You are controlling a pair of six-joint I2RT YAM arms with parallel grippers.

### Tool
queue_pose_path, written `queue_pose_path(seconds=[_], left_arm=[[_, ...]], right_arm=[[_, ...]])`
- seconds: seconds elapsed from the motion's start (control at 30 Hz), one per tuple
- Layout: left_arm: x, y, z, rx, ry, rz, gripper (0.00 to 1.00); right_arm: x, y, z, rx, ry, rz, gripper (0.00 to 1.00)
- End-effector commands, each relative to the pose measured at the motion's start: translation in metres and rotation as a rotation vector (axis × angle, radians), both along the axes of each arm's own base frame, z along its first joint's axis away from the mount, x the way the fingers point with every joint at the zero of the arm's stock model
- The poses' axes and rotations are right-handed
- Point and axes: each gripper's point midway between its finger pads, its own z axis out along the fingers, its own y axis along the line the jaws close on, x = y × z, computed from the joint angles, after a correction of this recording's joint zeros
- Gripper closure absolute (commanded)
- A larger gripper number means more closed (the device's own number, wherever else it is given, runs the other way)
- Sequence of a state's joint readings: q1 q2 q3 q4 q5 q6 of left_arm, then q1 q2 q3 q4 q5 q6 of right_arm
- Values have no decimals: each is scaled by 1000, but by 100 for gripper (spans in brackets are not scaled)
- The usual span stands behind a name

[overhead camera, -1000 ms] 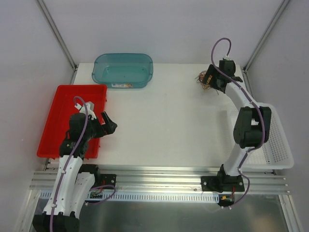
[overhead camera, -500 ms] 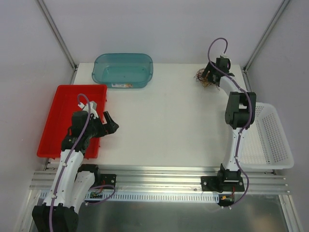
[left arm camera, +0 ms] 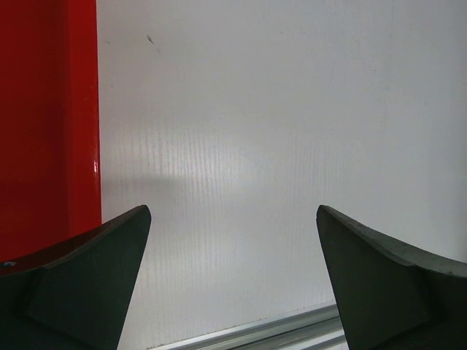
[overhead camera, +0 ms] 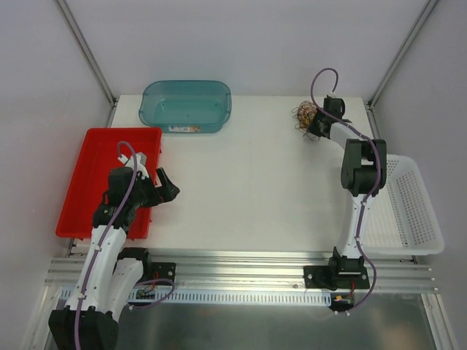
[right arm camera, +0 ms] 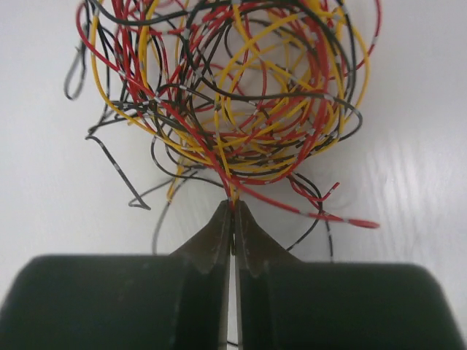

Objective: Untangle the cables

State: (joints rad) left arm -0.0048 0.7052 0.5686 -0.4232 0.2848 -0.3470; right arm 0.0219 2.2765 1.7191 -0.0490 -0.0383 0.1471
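Right wrist view puts the black two-finger right gripper [right arm camera: 233, 210] at the bottom of the picture. Its fingers are pressed together with no gap, pinching a few red and yellow strands at the near edge of the cables [right arm camera: 241, 95]. These cables are thin wires in red, yellow-orange and black, wound into one rounded tangle just beyond the fingertips. Loose black ends and one red end stray out to either side over the white table [overhead camera: 248, 182].

From the top external camera, the tangle sits near the far right corner of the table. The right arm is stretched out to it, and the gripper meets the tangle from its right side. Whether the tangle rests fully on the surface or is slightly lifted cannot be told.

At the near left, the left gripper [left arm camera: 232, 219] is spread wide with nothing between its fingers. It is poised over bare table just beside the right rim of the flat red plastic tray [overhead camera: 87, 182], well apart from the cables. A translucent teal plastic tub [overhead camera: 186, 106] stands at the far edge, left of centre. A white mesh basket [overhead camera: 416, 211] lies off the table's right side.
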Motion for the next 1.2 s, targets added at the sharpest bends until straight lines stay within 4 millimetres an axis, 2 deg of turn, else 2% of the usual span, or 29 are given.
queue_pose_path(seconds=[0.0, 0.03, 0.07, 0.1, 0.17, 0.2, 0.23, 0.27, 0.3, 0.33, 0.37, 0.4, 0.43, 0.5, 0.57, 0.6, 0.7, 0.77, 0.8, 0.83, 0.87, 0.93, 0.97, 1.0, 1.03, 1.13, 1.17], left_arm=[[7, -3, 19, 0, -84, -39, 1], [7, -3, 20, -1, -90, -40, 1], [6, -4, 20, -4, -93, -45, 1], [6, -5, 23, -9, -103, -49, 1], [5, -8, 25, -19, -113, -64, 1], [5, -9, 26, -23, -122, -69, 1], [4, -12, 27, -33, -125, -81, 1], [3, -13, 28, -40, -129, -87, 1], [3, -15, 29, -47, -131, -93, 1], [4, -17, 31, -56, -142, -103, 1], [2, -21, 31, -76, -139, -121, 1], [1, -25, 32, -89, -138, -137, 1], [2, -27, 33, -100, -142, -148, 1], [-1, -36, 32, -143, -126, -188, 1], [-3, -42, 31, -177, -112, -210, 1], [-5, -45, 29, -197, -95, -225, 1], [-12, -61, 29, -228, -71, -294, 1], [-19, -75, 31, -253, -59, -325, 1], [-19, -77, 29, -253, -54, -310, 1], [-25, -84, 23, -286, -17, -301, 1], [-33, -96, 23, -296, -12, -335, 1], [-35, -106, 21, -315, -14, -325, 1], [-46, -118, 14, -348, 31, -335, 1], [-48, -123, 14, -361, 30, -332, 1], [-46, -122, 6, -362, 53, -275, 1], [-56, -139, -1, -360, 88, -268, 1], [-50, -139, -6, -331, 85, -224, 1]], right_arm=[[-25, 32, 65, 43, -106, 112, 99], [-38, 44, 65, 48, -95, 144, 99], [-57, 52, 57, 51, -65, 171, 99], [-70, 62, 77, 55, -93, 208, 99], [-100, 88, 84, 34, -81, 291, 99], [-124, 95, 67, 33, -29, 329, 99], [-145, 115, 87, 32, -53, 387, 99], [-161, 123, 85, 23, -41, 425, 99], [-185, 130, 75, 22, -8, 461, 99], [-208, 149, 86, 23, -27, 521, 99], [-224, 158, 88, 22, -31, 556, 99], [-254, 174, 76, 17, 3, 621, 99], [-269, 182, 87, 17, -31, 656, 99], [-303, 203, 84, -11, -27, 739, 99], [-333, 210, 81, -25, -30, 783, 99], [-349, 223, 82, -25, -40, 817, 99], [-385, 236, 77, -10, -46, 864, 97], [-398, 240, 76, -25, -49, 885, 84], [-413, 246, 74, -35, -35, 929, 74], [-420, 248, 75, -38, -29, 950, 57], [-420, 247, 76, -64, -43, 935, 50], [-432, 250, 84, -64, -65, 959, 37], [-434, 249, 88, -61, -79, 952, 34], [-436, 247, 95, -45, -103, 947, 34], [-437, 245, 98, -34, -108, 933, 33], [-430, 228, 106, -58, -138, 857, 34], [-424, 219, 108, -81, -151, 804, 34]])
